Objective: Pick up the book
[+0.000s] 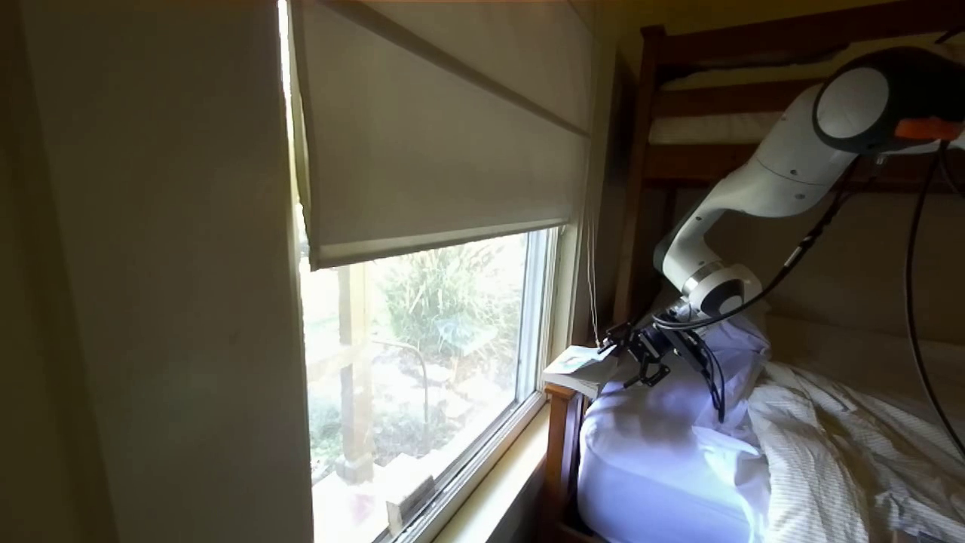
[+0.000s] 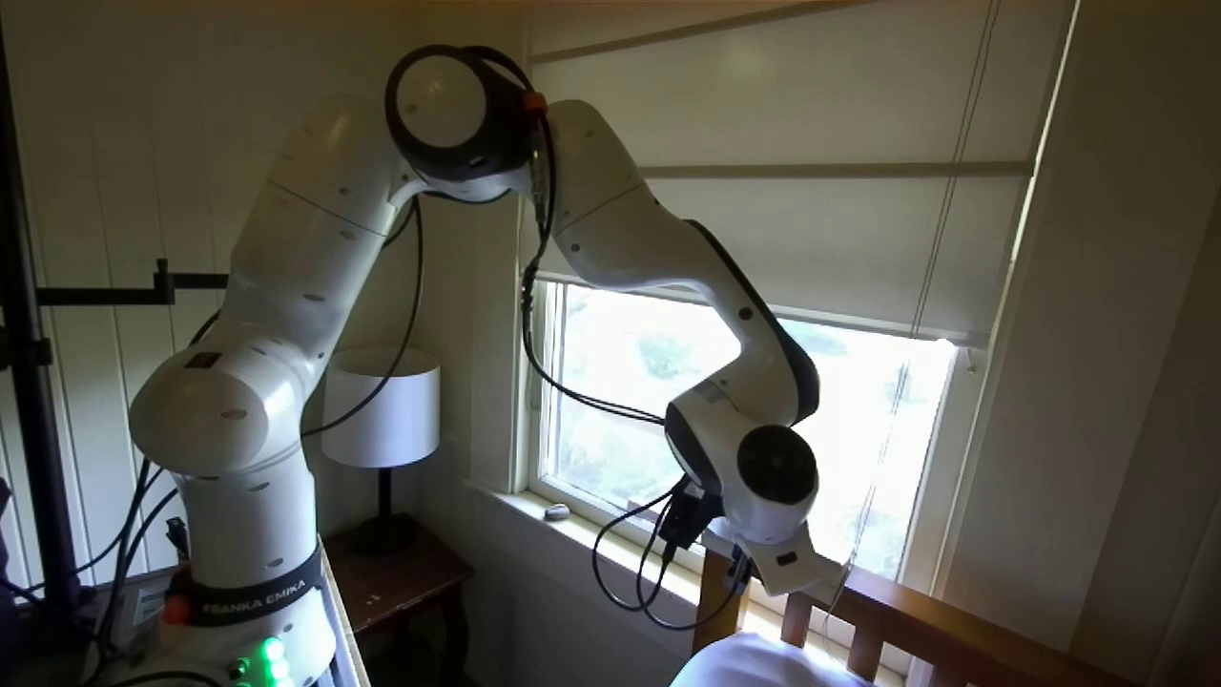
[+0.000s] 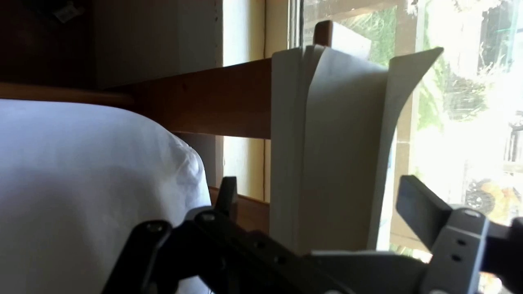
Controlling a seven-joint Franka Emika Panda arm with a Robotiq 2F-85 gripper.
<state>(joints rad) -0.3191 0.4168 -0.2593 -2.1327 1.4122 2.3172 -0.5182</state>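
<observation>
In an exterior view the book (image 1: 579, 368) rests on the wooden end of the bed, beside the window, its pale cover with a bluish patch facing up. The wrist view shows the same book (image 3: 343, 143) edge-on, its pages fanned apart and one cover curving outward. My gripper (image 3: 323, 200) is open, with one finger (image 3: 227, 198) on the mattress side and the opposite finger (image 3: 421, 208) on the window side. Gaps show between the book and both fingers in that view. Seen from outside, the gripper (image 1: 620, 365) is right at the book's near edge; contact there cannot be told.
A wooden rail (image 2: 954, 620) runs along the bed's end, close to the window. The white mattress (image 1: 663, 467) lies below the gripper, with a rumpled blanket (image 1: 829, 445) farther along. Blind cords (image 1: 592, 286) hang beside the book. A lamp (image 2: 382, 405) stands near the robot's base.
</observation>
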